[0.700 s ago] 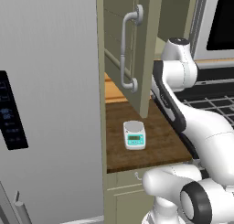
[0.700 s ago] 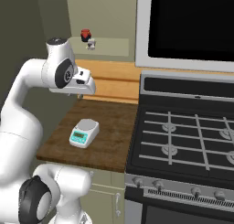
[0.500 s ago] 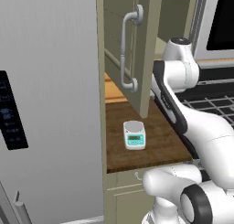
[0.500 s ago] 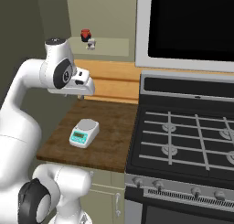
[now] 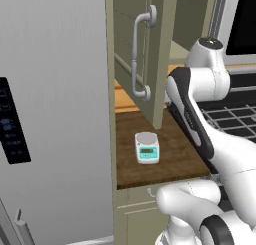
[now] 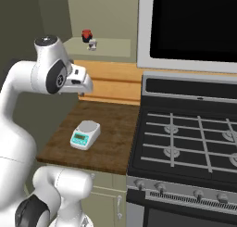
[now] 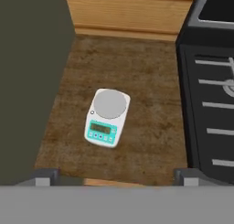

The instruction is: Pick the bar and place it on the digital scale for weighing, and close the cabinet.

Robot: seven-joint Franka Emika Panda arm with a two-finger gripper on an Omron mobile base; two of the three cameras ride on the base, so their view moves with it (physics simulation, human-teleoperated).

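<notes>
The digital scale (image 5: 147,147) (image 6: 85,134) (image 7: 107,117), white with a round grey plate and a teal display, stands on the wooden counter. Its plate is bare. The cabinet door (image 5: 161,49) hangs open over the counter, its curved grey handle (image 5: 138,54) facing left. In the hand view the door is the dark olive panel (image 7: 32,81) at left. My gripper (image 7: 116,178) (image 6: 82,88) hovers high over the counter, open, with nothing between its widely spread tips. The scale lies below it, slightly ahead. The bar is on the open cabinet's shelf.
A black stove (image 6: 190,138) (image 7: 210,95) borders the counter on the right, under a dark microwave (image 6: 190,27). A grey fridge (image 5: 50,114) stands on the left. A red object (image 6: 86,34) and a small pale item (image 6: 92,45) sit on the cabinet shelf.
The arm's upper part and hand have pulled back slightly toward the robot's base. The scale and the door have not moved, and the jaws are as wide as before.
</notes>
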